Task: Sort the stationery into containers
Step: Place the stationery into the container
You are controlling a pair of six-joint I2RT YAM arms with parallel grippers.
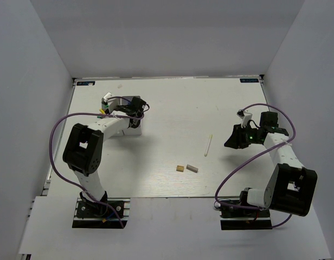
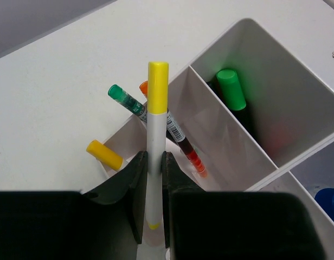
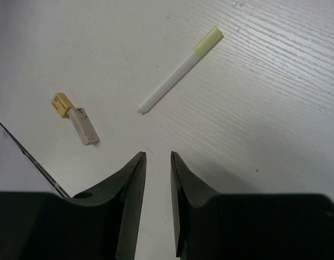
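Placing a yellow-capped white stick (image 2: 156, 119), clamped in the left jaws, over the tray (image 2: 286, 65), right jaws slightly parted and empty; next, likely lowering it among the pens (image 2: 180, 143), then releasing.

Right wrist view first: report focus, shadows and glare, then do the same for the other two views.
Right wrist view: table and yellow-tipped stick sharp, end effector dark, soft shadow beside it. Left wrist view: held stick crisp, tray unevenly lit. Top external view: even light, eraser blocks tiny.
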